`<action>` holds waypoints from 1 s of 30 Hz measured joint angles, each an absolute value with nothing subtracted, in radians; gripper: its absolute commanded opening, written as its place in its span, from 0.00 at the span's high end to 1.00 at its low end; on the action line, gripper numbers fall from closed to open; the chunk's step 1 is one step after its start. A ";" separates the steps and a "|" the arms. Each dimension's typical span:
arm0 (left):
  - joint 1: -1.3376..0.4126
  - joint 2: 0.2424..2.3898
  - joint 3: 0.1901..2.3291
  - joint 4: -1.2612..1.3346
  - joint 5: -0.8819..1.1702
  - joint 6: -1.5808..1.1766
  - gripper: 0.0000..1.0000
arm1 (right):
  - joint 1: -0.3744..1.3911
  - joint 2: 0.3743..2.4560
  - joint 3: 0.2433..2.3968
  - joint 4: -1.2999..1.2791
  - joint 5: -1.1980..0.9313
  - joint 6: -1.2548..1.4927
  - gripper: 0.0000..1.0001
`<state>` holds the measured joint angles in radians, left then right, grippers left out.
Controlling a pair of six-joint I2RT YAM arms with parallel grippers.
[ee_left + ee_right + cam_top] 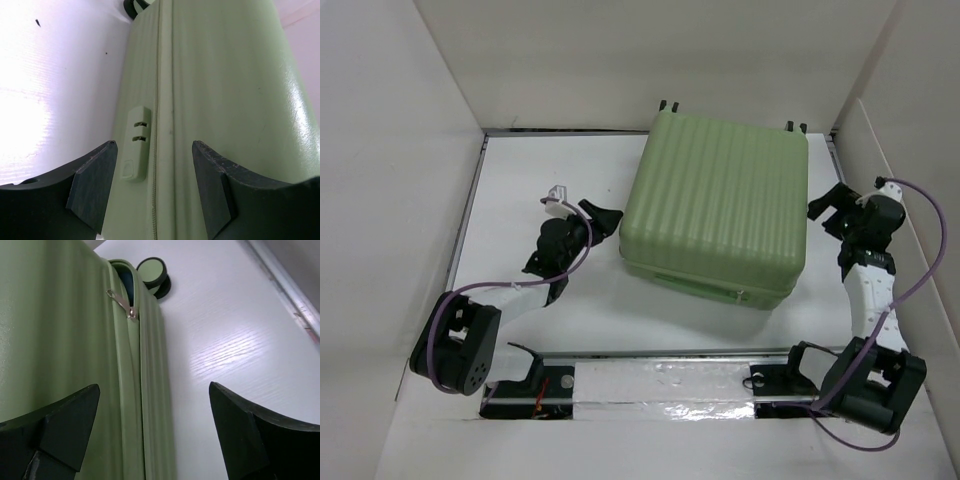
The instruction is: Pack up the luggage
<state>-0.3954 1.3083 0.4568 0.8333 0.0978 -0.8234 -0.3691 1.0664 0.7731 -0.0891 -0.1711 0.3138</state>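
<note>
Left gripper (pixel 152 150): spread, empty, aimed at lock (pixel 136 145) on luggage (pixel 720 200) side | Right gripper (pixel 155 390): spread, empty, just beside opposite side, zipper pull (pixel 122 302) and wheel (pixel 152 271) ahead | Luggage: lid down, flat on table (pixel 540 180), between both grippers

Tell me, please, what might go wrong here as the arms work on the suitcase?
The zipper pull is small and lies against the side of the suitcase, so the open right gripper may miss or slip off it. The open left gripper faces the lock side; a push there might slide the suitcase across the smooth table.
</note>
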 measured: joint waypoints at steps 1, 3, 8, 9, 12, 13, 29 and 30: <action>-0.395 1.308 0.454 0.834 0.101 -0.823 0.41 | -0.384 1.074 0.752 -0.064 -0.206 0.336 0.05; -0.395 1.308 0.451 0.833 0.105 -0.823 0.41 | -0.402 1.095 0.709 0.003 -0.276 0.374 0.05; -0.395 1.311 0.451 0.835 0.123 -0.824 0.41 | -0.374 1.255 0.721 0.146 -0.356 0.395 0.09; -0.393 1.311 0.451 0.835 0.122 -0.825 0.41 | -0.353 1.310 0.749 0.152 -0.354 0.376 0.10; -0.390 1.311 0.441 0.847 0.096 -0.828 0.41 | -0.286 1.441 0.842 0.168 -0.351 0.329 0.10; -0.390 1.311 0.436 0.849 0.076 -0.828 0.41 | -0.259 1.468 0.878 0.169 -0.338 0.305 0.10; -0.364 1.072 0.289 0.794 -0.127 -0.843 0.43 | -0.022 1.815 1.339 0.034 -0.367 0.107 0.13; -0.364 1.058 0.289 0.780 -0.129 -0.840 0.42 | -0.021 1.821 1.348 0.028 -0.373 0.108 0.13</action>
